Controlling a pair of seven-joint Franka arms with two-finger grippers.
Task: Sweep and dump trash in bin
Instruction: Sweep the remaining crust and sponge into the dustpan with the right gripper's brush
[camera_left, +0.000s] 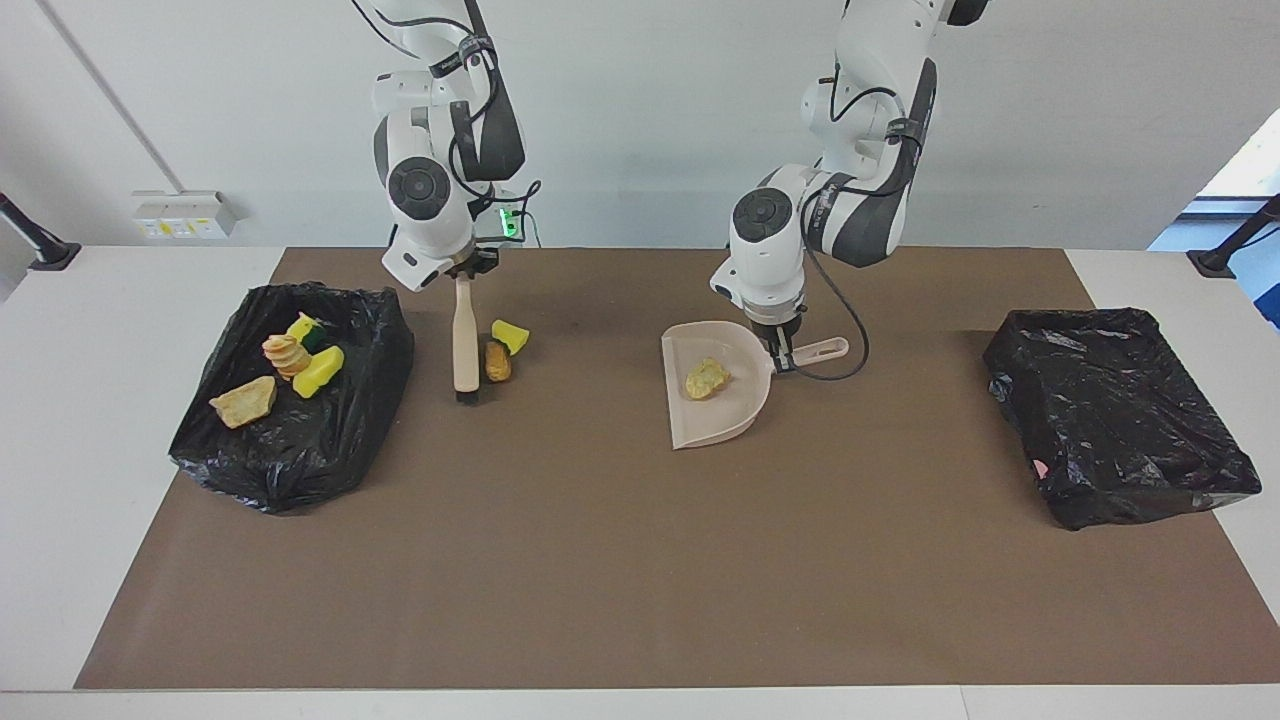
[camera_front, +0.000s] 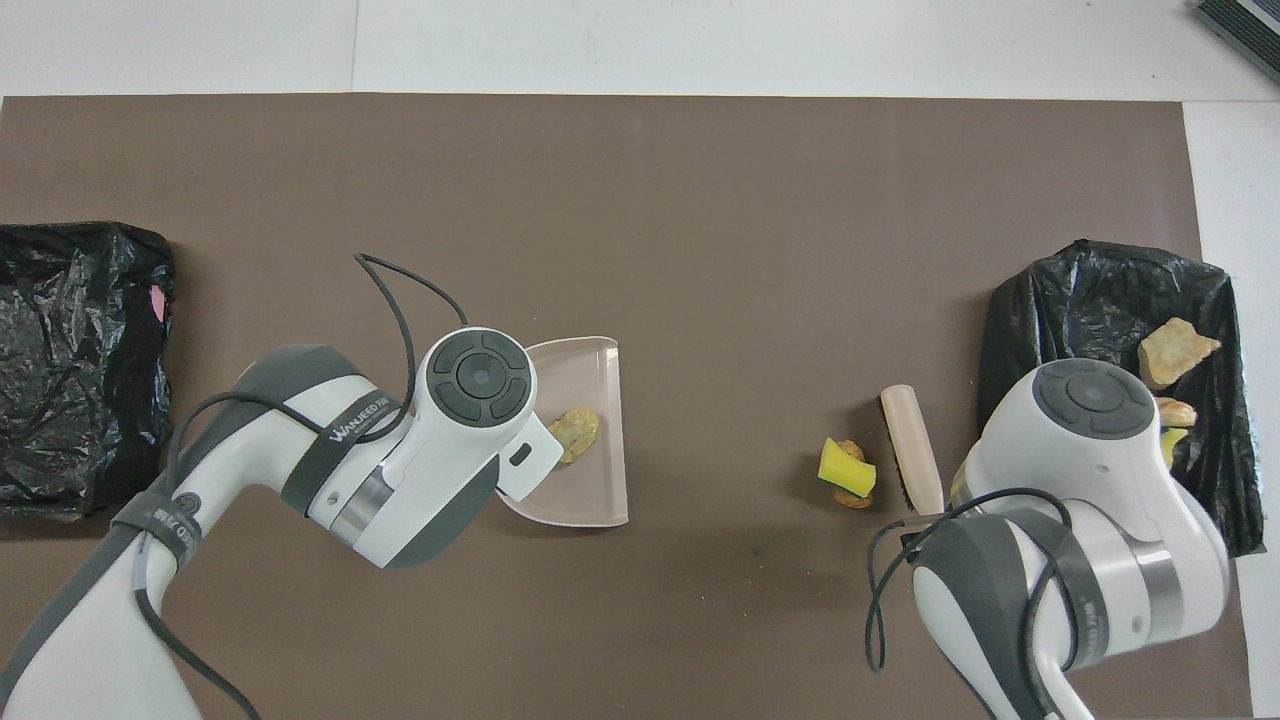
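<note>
Lying on the brown mat (camera_left: 620, 560) toward my right arm's end of the desk, two trash scraps (camera_left: 503, 350) sit together, a yellow piece (camera_left: 510, 335) touching a tan-orange piece (camera_left: 496, 361), just beside the brush (camera_left: 465, 340). One more scrap (camera_left: 706, 378) rests inside the beige dustpan (camera_left: 735, 415) near the mat's middle, and four scraps (camera_left: 285, 370) lie in the black-lined bin (camera_left: 290, 455) at my right arm's end. My right gripper (camera_left: 466, 272) is clamped on the brush handle, holding it upright with its bristles down at the mat. My left gripper (camera_left: 781, 345) is clamped on the dustpan's handle (camera_left: 822, 351), the pan resting on the mat. Another black-lined bin (camera_left: 1120, 420) sits at my left arm's end, near the mat's edge.
</note>
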